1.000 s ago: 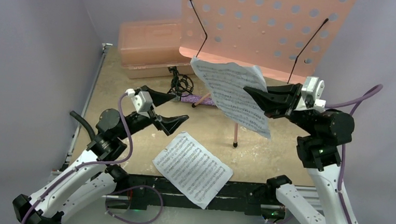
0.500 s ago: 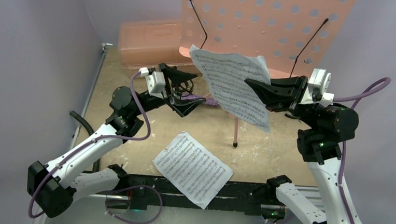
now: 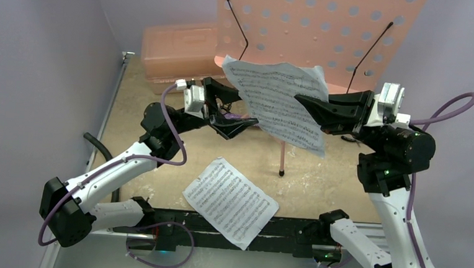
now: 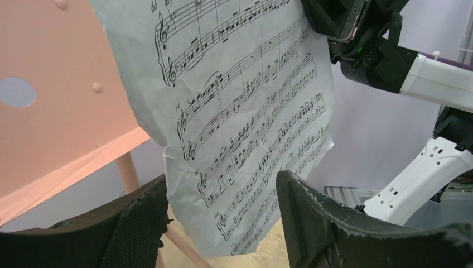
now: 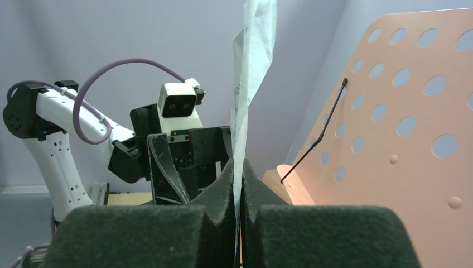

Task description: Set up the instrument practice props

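**Sheet music offered to the stand**

Your right gripper (image 3: 303, 102) pinches one sheet-music page (image 3: 274, 99) by its edge, holding it upright before the pink music stand (image 3: 327, 34). Your left gripper (image 4: 222, 190), jaws spread, brackets its lower corner, probably to steady it. A second page (image 3: 230, 201) lies on the table (image 3: 319, 176).

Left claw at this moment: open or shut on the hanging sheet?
Open. The left claw has its fingers spread, with the lower edge of the sheet hanging between them; the right claw alone pinches it.
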Robot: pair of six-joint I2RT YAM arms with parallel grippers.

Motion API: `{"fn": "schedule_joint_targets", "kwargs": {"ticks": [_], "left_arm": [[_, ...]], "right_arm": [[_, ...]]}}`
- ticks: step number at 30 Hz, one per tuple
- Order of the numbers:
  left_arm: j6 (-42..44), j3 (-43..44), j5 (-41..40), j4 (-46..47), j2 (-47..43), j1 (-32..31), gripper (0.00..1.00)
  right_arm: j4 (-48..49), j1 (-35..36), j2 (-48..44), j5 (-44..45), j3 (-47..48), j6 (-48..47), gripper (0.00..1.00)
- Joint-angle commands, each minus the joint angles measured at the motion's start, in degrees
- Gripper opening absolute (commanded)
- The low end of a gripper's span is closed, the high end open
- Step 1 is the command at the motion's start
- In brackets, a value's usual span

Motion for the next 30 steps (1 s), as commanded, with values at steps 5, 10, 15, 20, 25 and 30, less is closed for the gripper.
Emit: {"fn": "schedule_joint_targets", "kwargs": {"ticks": [5, 10, 15, 20, 25, 30], "left_arm": [[-5.14, 3.42, 4.92, 4.92, 0.12, -0.85, 0.58], [-6.39, 4.94, 5.77, 4.83, 1.37, -2.56, 0.51], [-7.4, 7.24, 5.88, 3.0, 2.65, -2.79, 0.43], [-9.04, 8.03, 6.64, 5.06, 4.33, -3.21, 0.28], [-10.08, 7.37, 5.92, 6.59, 4.39, -3.25, 0.02], [-10.8, 4.78, 2.1, 6.83, 2.39, -3.23, 0.0]], "right_arm": [[3.97, 0.23, 0.16, -1.54, 0.97, 2.67, 0.0], [4.79, 0.23, 0.96, -2.35, 0.83, 3.25, 0.0], [6.2, 0.27, 0.92, -2.65, 0.21, 4.69, 0.0], [5.13, 0.31, 0.26, -2.88, -0.22, 4.55, 0.0], [2.06, 0.29, -0.66, -2.42, -0.26, 2.66, 0.0], [-0.22, 0.3, -1.2, -1.51, 0.09, 1.21, 0.05]]}}
